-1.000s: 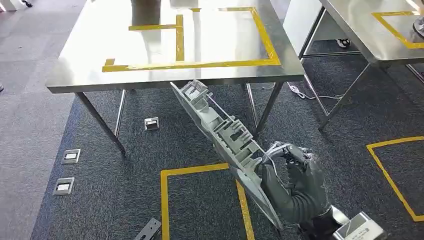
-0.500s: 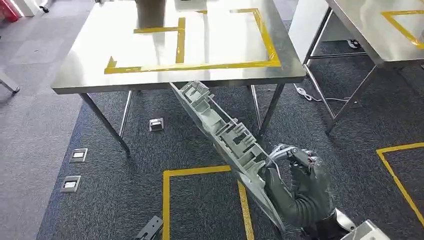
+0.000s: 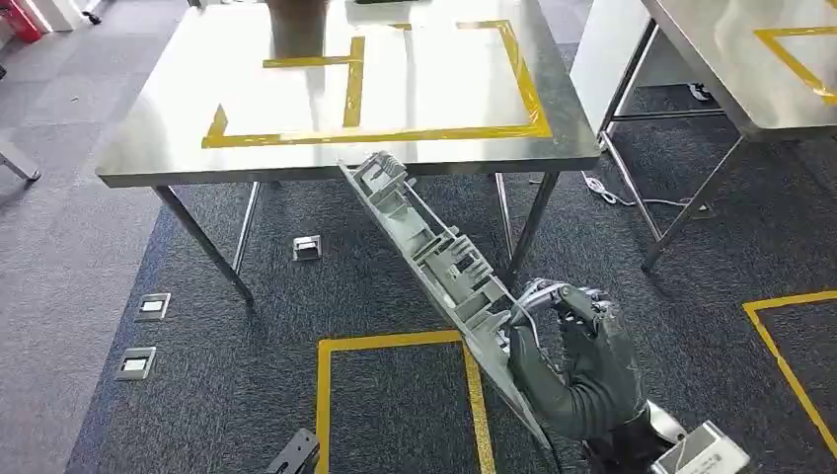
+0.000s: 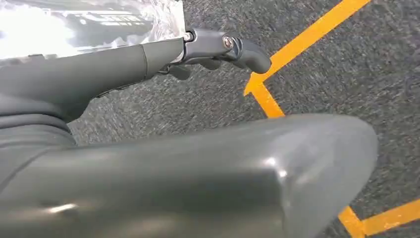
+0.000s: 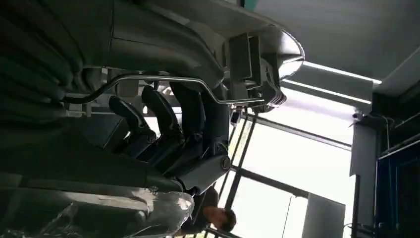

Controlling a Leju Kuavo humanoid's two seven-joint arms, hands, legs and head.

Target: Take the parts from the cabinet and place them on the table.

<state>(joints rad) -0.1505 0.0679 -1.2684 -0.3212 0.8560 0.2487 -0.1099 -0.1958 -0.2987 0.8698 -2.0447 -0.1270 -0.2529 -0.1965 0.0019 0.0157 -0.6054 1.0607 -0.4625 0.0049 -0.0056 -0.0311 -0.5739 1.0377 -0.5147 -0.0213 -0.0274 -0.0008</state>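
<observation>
- Right hand [image 3: 570,360] grips the long grey plastic part [image 3: 434,267] near its lower end; fingers [image 3: 577,306] clamped around the part's edge and a thin metal rod on it.
- Part is tilted, running diagonally up from the right hand toward the near edge of the desk [image 3: 326,163]; its upper end sits just in front of and about level with that edge, not resting on the desk.
- Part's ribbed, boxed side faces up in the head view; flat side faces down toward the floor.
- Right wrist view: dark fingers [image 5: 163,116] wrapped on the part [image 5: 198,29], a thin rod [image 5: 163,79] crossing over them.
- Left hand [image 4: 148,163] in the left wrist view: a finger [image 4: 223,47] extends out over the carpet, nothing seen in it; whether the rest of the fingers are apart or together, cannot tell, thumb blocks most of it.
- Desk is steel with yellow tape [image 3: 395,131] marking a rectangle on top.
- Yellow floor tape [image 3: 395,341] on dark carpet just below the desk, beside the right hand.
- Floor socket boxes [image 3: 307,247] on the carpet under and left of the desk.
- Second steel desk [image 3: 730,69] to the right of the first, well apart from the part.
</observation>
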